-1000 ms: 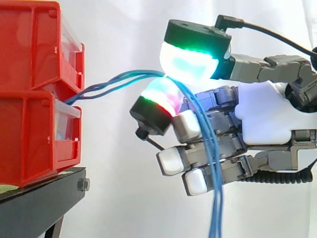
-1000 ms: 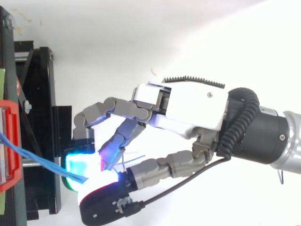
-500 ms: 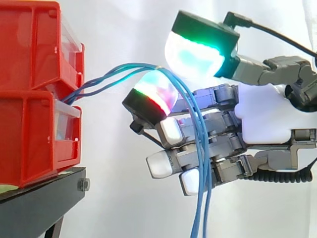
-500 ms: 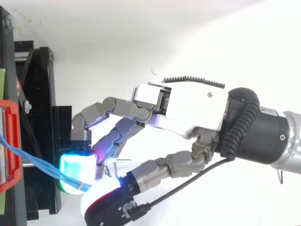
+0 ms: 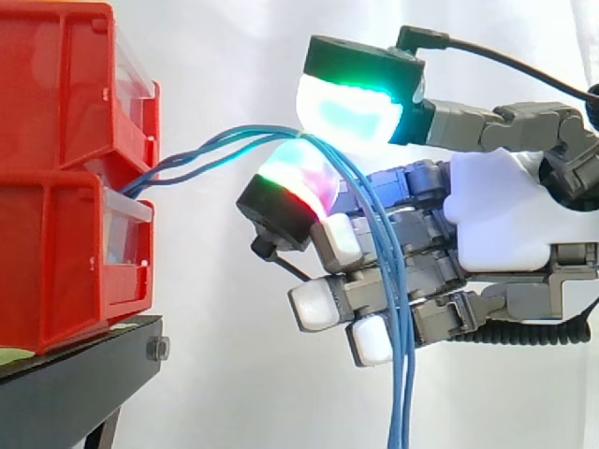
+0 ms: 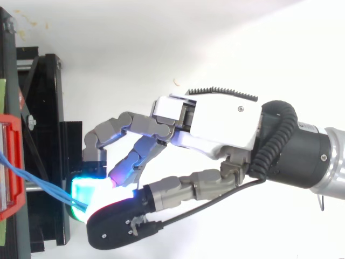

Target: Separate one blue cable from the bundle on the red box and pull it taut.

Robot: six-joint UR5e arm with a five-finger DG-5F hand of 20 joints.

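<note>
A white curtain hangs behind. Blue cables [image 5: 402,393] run from the red boxes [image 5: 65,234] to the hand [image 5: 496,215]. Its thumb and one finger pinch them, and the rest hang down.

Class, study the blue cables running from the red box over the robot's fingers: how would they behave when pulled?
Probably floppy: the blue cables bend over the fingers and hang straight down. Likely light, each being thin. Bunched at the red box, one may slip.
</note>
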